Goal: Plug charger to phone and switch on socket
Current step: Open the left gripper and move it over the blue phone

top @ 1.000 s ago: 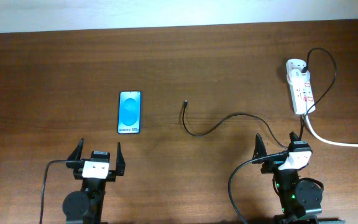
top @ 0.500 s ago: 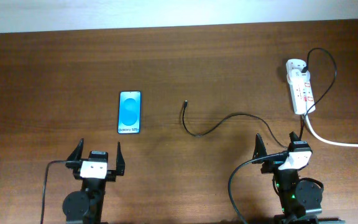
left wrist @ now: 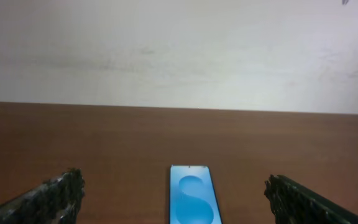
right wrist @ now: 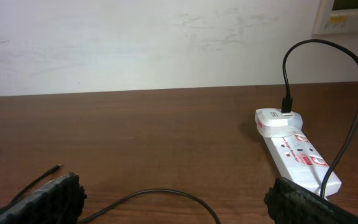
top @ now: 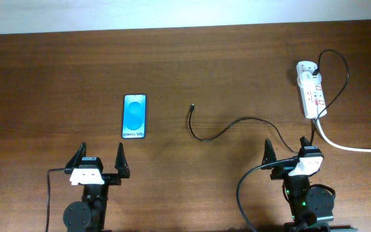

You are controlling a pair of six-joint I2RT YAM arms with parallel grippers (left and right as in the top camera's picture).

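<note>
The phone lies flat on the table with its blue screen up, dark text at the near end; it also shows in the left wrist view, straight ahead between my fingers. The charger, a thin black cable, curves from the socket to a free plug tip right of the phone. The tip shows in the right wrist view, the socket too. My left gripper is open and empty, near the front edge below the phone. My right gripper is open and empty, over the cable.
A thick white cord runs from the socket off to the right edge. The brown wooden table meets a pale wall at the back. A white adapter sits at the socket's far end with the black cable in it.
The left gripper has turned a little and risen slightly. The right arm, phone and cable have not moved.
</note>
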